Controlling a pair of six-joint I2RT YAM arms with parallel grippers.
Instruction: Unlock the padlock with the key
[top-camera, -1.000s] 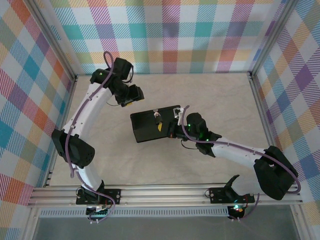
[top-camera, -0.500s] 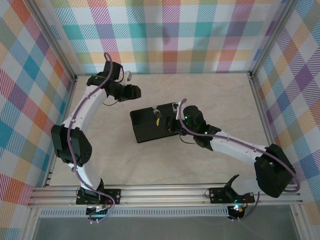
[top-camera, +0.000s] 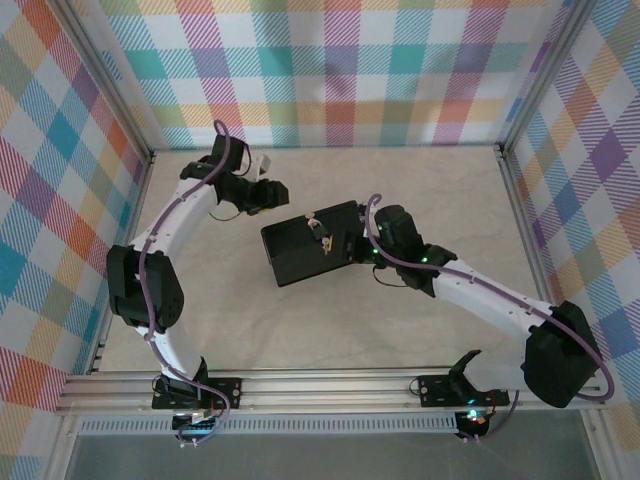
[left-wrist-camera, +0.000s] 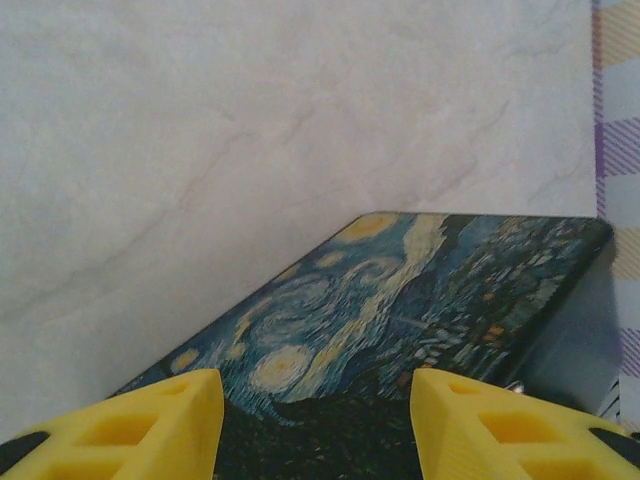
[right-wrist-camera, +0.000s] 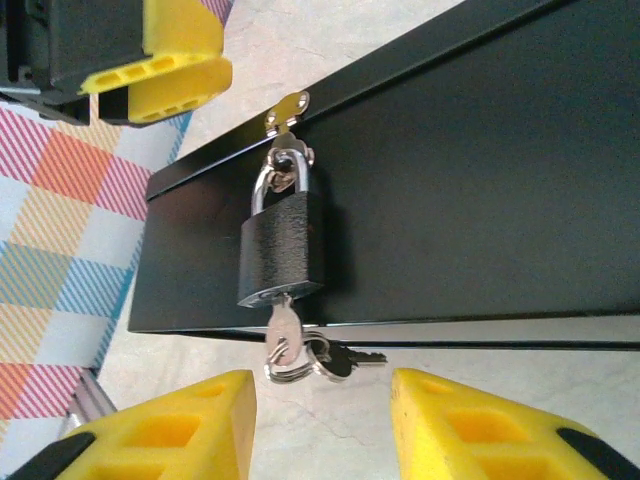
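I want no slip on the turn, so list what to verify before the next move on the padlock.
1. Is the key seated in the padlock: ok.
2. Is the shackle released: not ok, closed through the hasp on the box.
3. Is the right gripper open and lined up below the key: ok, nothing held.
4. Is the left gripper steadying the box: not ok, open over the lid.
5. Is the key ring clear of the grip: cannot tell, it hangs beside the key.

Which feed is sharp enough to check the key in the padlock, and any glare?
Right wrist: padlock and key in crisp focus, only a small glint on the shackle. Left wrist: hazy and soft across the painted lid. Top external: evenly lit, but the padlock is tiny there.
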